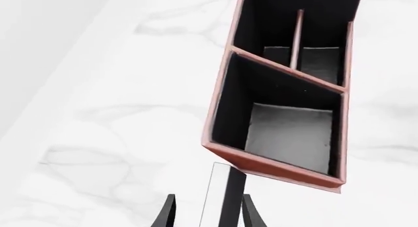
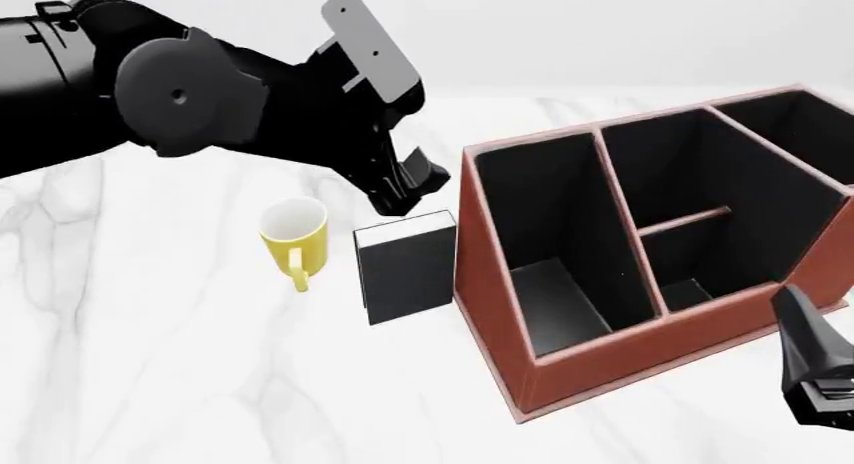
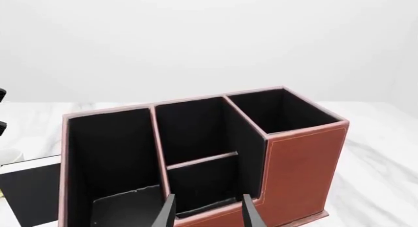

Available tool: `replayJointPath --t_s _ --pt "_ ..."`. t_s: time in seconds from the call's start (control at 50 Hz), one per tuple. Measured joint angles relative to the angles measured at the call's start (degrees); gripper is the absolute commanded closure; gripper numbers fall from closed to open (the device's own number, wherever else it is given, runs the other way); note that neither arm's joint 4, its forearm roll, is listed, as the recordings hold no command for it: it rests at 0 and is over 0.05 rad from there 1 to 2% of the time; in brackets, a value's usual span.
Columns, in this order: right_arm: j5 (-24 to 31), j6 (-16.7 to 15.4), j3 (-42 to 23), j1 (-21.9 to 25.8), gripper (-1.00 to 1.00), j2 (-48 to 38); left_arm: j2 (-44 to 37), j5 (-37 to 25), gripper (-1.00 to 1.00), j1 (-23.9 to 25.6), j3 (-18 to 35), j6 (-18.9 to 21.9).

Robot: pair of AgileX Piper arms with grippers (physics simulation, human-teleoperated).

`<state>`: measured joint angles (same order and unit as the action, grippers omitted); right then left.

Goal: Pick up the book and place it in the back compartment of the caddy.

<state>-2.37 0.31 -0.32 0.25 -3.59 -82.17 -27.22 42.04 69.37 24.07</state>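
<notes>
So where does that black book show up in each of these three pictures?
Front view: book upright between yellow mug and caddy.
Left wrist view: edge-on between the left pincer fingers.
Right wrist view: black slab beside the caddy.
Shared landmark: the red-brown caddy.

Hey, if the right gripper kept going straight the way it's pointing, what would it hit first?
Probably the caddy. The right gripper points at its low front rim, where the small divided cell sits. Depth is unclear, so it might instead clear the rim and enter that cell.
</notes>
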Motion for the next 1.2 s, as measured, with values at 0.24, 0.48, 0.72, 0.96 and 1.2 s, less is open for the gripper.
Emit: replayJointPath --t_s 0.24,0.48,0.72,0.96,1.2 --pt "0.08 0.07 0.05 0.11 -1.0 0.08 -1.53 3.68 -1.0 -0.21 -3.25 -0.64" --pt "0.13 0.07 0.06 0.26 -1.0 0.17 -3.51 6.53 -1.0 -0.42 -5.25 -0.96" --pt "0.25 0.2 0.09 0.44 -1.0 0.32 -5.91 9.34 -1.0 -1.14 -6.63 -0.74" --pt "0.5 0.26 0.07 0.53 -1.0 0.52 -7.43 10.83 -1.0 -2.73 -7.31 0.39" --pt "0.45 0.31 0.0 0.53 -1.0 0.37 -8.86 12.65 -1.0 -2.38 -8.5 -0.29"
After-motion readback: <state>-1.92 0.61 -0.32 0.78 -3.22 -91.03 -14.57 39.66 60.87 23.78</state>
